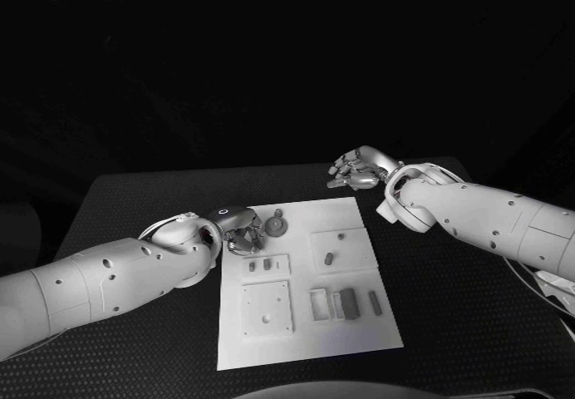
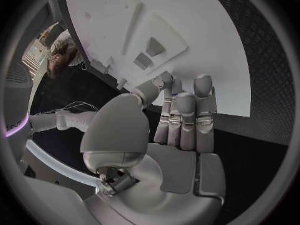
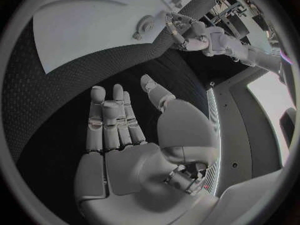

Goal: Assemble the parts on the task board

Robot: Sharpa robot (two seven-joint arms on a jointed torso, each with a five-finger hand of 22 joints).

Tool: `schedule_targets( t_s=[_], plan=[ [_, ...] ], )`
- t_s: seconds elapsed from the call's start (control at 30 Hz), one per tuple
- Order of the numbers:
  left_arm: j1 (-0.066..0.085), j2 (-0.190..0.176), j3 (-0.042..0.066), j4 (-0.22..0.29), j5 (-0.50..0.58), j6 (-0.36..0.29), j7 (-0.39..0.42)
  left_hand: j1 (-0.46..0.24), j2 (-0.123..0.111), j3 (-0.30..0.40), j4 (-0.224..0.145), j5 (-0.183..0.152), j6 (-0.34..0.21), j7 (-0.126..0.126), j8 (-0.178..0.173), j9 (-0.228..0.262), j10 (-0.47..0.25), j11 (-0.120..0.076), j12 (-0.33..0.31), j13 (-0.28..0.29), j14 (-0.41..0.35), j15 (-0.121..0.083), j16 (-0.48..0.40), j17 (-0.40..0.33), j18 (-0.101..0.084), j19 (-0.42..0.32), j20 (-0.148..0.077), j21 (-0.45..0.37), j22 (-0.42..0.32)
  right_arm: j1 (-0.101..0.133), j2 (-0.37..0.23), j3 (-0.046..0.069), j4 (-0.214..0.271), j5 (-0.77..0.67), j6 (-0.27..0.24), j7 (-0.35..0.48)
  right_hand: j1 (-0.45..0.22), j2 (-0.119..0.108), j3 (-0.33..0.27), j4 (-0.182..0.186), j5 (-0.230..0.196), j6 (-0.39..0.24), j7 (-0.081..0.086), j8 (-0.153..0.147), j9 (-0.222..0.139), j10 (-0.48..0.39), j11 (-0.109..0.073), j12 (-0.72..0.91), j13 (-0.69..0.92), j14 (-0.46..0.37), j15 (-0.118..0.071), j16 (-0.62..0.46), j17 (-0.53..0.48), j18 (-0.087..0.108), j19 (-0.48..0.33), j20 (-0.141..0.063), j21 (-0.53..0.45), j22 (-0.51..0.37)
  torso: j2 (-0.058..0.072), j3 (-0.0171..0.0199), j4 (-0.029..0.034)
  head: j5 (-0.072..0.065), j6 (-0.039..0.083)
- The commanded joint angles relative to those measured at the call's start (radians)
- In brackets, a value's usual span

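Note:
The white task board [image 1: 360,332] lies mid-table. A round toothed part [image 1: 278,224] sits at its far left corner, and small pegs [image 1: 259,266] stand in a raised plate. Longer bars [image 1: 349,302] lie near the front right. My left hand [image 1: 240,230] hovers at the board's far left edge, just beside the round part. In the left wrist view its fingers [image 2: 187,110] are bent and the thumb tip meets the first finger; whether anything is pinched there is unclear. My right hand [image 1: 357,170] is beyond the board's far edge over the mat, fingers [image 3: 112,120] partly bent, holding nothing.
A square plate with holes [image 1: 266,309] and another plate with two small parts [image 1: 341,249] sit raised on the board. Black textured mat [image 1: 467,316] surrounds the board on all sides. My right forearm [image 1: 479,220] crosses the table's right side.

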Motion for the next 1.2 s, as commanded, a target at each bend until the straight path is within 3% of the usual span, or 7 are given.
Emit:
schedule_targets(
  t_s=[0.03, 0.57, 0.93, 1.2],
  plan=[
    [-0.002, 0.006, -0.003, -0.002, -0.005, 0.018, 0.009, 0.001, 0.013, 0.006, 0.0, 0.001, 0.005, 0.001, 0.002, 0.001, 0.01, 0.0, 0.004, 0.002, 0.01, -0.005, 0.002, -0.002, 0.086, -0.003, -0.005, 0.006, 0.023, 0.0, 0.001, 0.0, 0.0, -0.001, 0.013, 0.009, -0.008, -0.001, -0.002, 0.0, 0.0, -0.001, 0.005, -0.002, -0.001, 0.008, 0.002, -0.004, -0.001, -0.006, 0.0, 0.005, -0.001, 0.015, 0.009, 0.0, -0.005, 0.02, 0.0, -0.0007, -0.0005, 0.0, 0.0],
    [-0.004, 0.018, -0.009, -0.013, -0.014, 0.039, 0.008, 0.001, 0.014, 0.007, -0.001, 0.001, 0.005, 0.001, 0.002, 0.0, 0.01, 0.0, 0.003, 0.002, 0.01, -0.005, 0.003, -0.002, 0.086, -0.003, -0.006, 0.007, 0.023, 0.0, 0.002, 0.0, 0.002, -0.001, 0.013, 0.009, -0.008, -0.001, -0.001, 0.0, 0.0, -0.001, 0.005, -0.002, -0.001, 0.01, 0.002, -0.006, -0.002, -0.006, 0.0, 0.005, -0.001, 0.015, 0.01, 0.0, -0.005, 0.02, 0.0, 0.0001, -0.0006, -0.002, -0.002],
    [-0.005, 0.025, -0.038, -0.019, -0.032, 0.06, 0.003, 0.001, 0.015, 0.007, -0.001, 0.0, 0.005, 0.001, 0.002, 0.0, 0.011, 0.0, 0.003, 0.002, 0.01, -0.005, 0.003, -0.003, 0.085, -0.004, -0.006, 0.007, 0.023, 0.0, 0.001, 0.0, 0.002, -0.001, 0.012, 0.009, -0.008, -0.001, -0.001, 0.0, 0.0, -0.001, 0.005, -0.001, -0.001, 0.011, 0.002, -0.007, -0.002, -0.007, 0.0, 0.005, -0.002, 0.015, 0.01, 0.0, -0.005, 0.02, 0.0, -0.0002, -0.0009, -0.003, -0.002],
    [-0.007, 0.02, -0.041, -0.025, -0.007, 0.022, 0.015, 0.0, 0.014, 0.007, -0.002, 0.0, 0.006, 0.001, 0.003, 0.0, 0.012, 0.0, 0.003, 0.002, 0.009, -0.005, 0.003, -0.003, 0.085, -0.005, -0.006, 0.008, 0.023, 0.0, -0.001, 0.0, 0.003, -0.001, 0.012, 0.009, -0.008, -0.001, -0.001, 0.0, 0.0, 0.0, 0.005, -0.001, -0.001, 0.011, 0.002, -0.008, -0.003, -0.007, 0.0, 0.005, -0.002, 0.015, 0.01, 0.0, -0.005, 0.02, 0.0, 0.0005, -0.0001, -0.005, -0.003]
  ],
)
